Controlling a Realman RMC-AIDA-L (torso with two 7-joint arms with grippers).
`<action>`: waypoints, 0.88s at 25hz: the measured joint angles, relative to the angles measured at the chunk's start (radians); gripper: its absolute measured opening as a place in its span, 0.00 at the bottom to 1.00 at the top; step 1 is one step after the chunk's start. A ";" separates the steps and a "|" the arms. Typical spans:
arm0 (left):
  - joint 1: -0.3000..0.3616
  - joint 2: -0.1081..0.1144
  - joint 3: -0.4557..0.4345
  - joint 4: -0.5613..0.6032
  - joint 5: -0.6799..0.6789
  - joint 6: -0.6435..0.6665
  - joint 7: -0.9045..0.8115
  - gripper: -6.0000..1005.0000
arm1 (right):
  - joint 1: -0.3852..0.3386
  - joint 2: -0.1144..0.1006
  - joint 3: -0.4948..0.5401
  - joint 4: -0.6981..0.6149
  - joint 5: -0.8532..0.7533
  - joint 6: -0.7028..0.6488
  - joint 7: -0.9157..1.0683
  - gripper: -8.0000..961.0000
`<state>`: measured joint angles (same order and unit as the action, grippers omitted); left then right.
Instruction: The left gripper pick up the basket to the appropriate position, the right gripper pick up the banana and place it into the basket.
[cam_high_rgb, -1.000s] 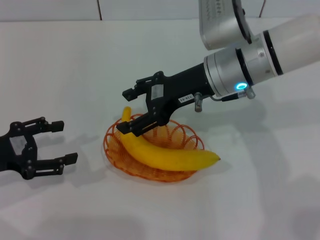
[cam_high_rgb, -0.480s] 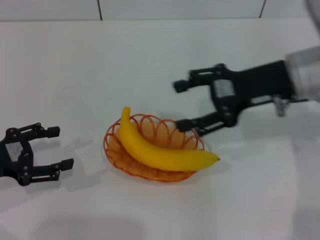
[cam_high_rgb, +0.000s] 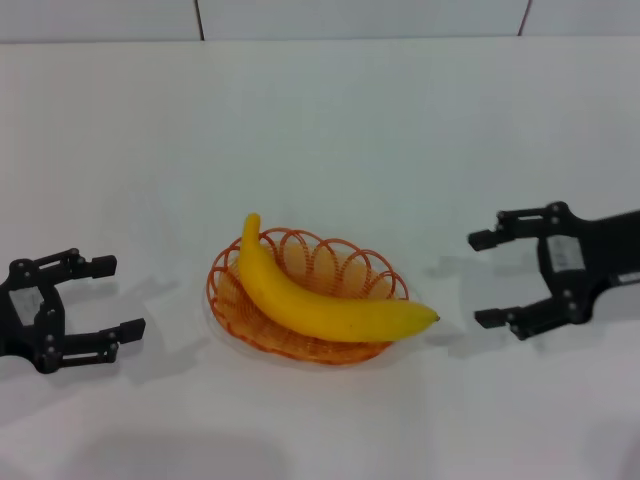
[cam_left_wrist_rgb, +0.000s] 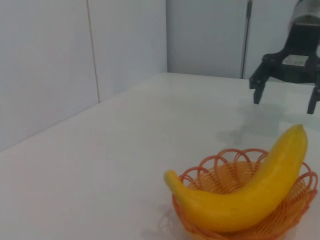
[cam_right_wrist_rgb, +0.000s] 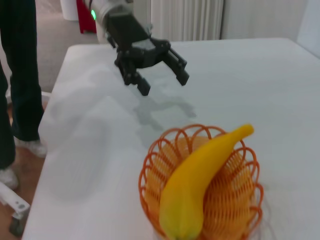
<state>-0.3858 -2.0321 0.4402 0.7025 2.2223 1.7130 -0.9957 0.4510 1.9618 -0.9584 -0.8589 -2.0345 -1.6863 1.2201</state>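
Right gripper (cam_high_rgb: 493, 280): empty, fingers spread wide, hovering just above the table (cam_high_rgb: 330, 130) at 3 o'clock from the basket (cam_high_rgb: 372, 271), apart from it. Left gripper (cam_high_rgb: 111, 297): likewise spread and empty, at 9 o'clock from the basket, apart from it, near the table surface.

Banana (cam_high_rgb: 310, 305): lying across the basket, stem end resting on the rim at 10 o'clock, the other tip overhanging the rim at 4 o'clock. Basket stands flat on the table.

Judgement: the placing step appears complete; both task items are at rest. The next move calls only for both arms to clear away without brushing the overhanging tip.
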 joint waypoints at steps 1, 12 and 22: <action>0.000 0.000 0.000 0.000 0.000 -0.003 0.000 0.86 | -0.011 0.000 0.019 0.001 -0.007 -0.006 -0.026 0.92; -0.002 -0.003 0.011 -0.009 0.001 -0.009 0.008 0.86 | -0.044 -0.003 0.265 0.092 -0.119 -0.002 -0.177 0.91; -0.011 -0.004 0.015 -0.032 0.028 -0.009 0.027 0.86 | -0.037 0.002 0.293 0.130 -0.178 0.049 -0.188 0.91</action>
<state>-0.3971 -2.0362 0.4556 0.6703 2.2501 1.7042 -0.9688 0.4141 1.9636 -0.6654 -0.7289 -2.2125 -1.6370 1.0324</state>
